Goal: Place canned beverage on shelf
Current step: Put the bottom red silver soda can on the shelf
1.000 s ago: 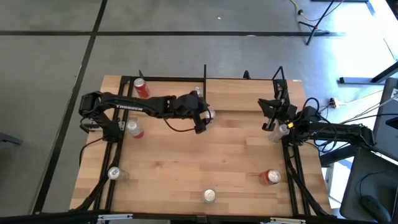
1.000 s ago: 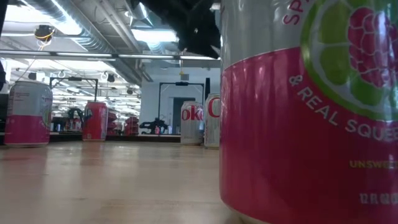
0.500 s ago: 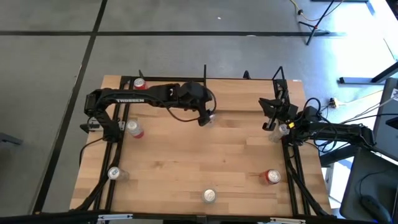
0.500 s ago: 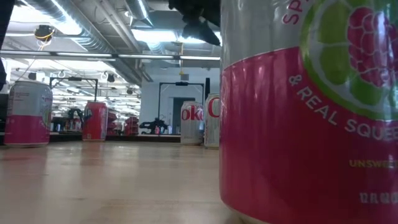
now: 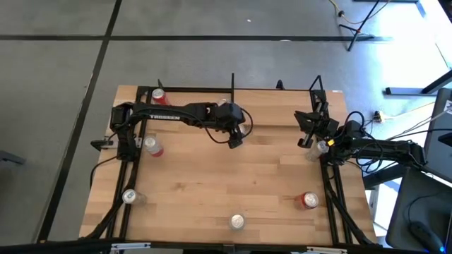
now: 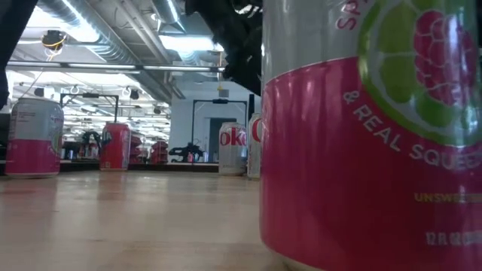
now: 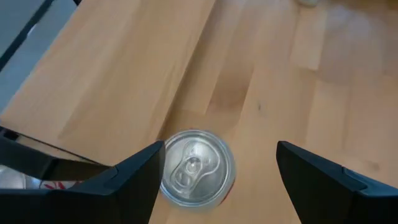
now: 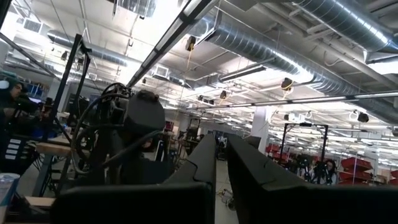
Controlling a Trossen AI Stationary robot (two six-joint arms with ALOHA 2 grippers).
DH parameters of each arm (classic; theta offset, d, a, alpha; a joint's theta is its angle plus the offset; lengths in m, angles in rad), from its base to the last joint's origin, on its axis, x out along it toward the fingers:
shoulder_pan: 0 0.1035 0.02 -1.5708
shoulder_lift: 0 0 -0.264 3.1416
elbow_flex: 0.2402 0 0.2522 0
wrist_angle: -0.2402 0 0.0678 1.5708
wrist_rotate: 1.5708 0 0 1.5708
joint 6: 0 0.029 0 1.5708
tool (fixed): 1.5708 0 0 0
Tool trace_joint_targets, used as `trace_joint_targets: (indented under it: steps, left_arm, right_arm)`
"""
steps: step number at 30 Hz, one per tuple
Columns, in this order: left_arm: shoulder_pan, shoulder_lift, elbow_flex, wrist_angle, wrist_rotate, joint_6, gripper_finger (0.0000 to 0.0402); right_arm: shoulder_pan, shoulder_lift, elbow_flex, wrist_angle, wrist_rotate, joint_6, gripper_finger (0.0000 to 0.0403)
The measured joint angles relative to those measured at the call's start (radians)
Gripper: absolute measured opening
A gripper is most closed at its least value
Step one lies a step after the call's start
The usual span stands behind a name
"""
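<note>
Lighting bright and even from ceiling fixtures (image 6: 181,41); daylight glare washes out the floor (image 5: 395,35) at upper right of high view. Low view: near can (image 6: 369,135) fills right half of frame, soft-focused. Table (image 5: 212,183) shadows faint

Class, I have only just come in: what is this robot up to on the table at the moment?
The left gripper hangs open over a silver-topped can standing on the wooden tabletop, at the front edge of the shelf. The can is not gripped and sits off-centre, near one finger. The right gripper waits at the table's right side with its fingers closed. Other cans stand scattered about, including a red-topped can at the front right. None is seen on the shelf.
</note>
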Motion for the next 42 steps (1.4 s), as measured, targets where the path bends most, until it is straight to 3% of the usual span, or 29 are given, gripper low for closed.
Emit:
trace_joint_targets:
  steps: [4, 12, 20, 25, 42]
  left_arm:
    - [0.001, 0.02, 0.001, 0.006, -0.055, 0.003, 0.0299]
    - [0.001, 0.061, 0.0, 0.004, -0.04, 0.003, 0.0299]
    - [0.005, 0.088, 0.0, 0.007, -0.107, 0.003, 0.0299]
    - [0.007, 0.1, 0.0, 0.001, -0.036, 0.005, 0.0299]
    - [0.012, 0.109, -0.007, 0.0, 0.012, 0.029, 0.0299]
  right_arm:
    - [0.0, 0.0, 0.0, -0.001, 0.0, 0.0, 0.0028]
    - [0.0, 0.0, 0.0, -0.015, 0.0, 0.001, 0.0028]
    - [0.0, 0.0, 0.0, -0.025, -0.001, 0.003, 0.0028]
    - [0.0, 0.0, 0.0, -0.026, -0.001, 0.003, 0.0028]
    - [0.0, 0.0, 0.0, -0.026, -0.001, 0.003, 0.0028]
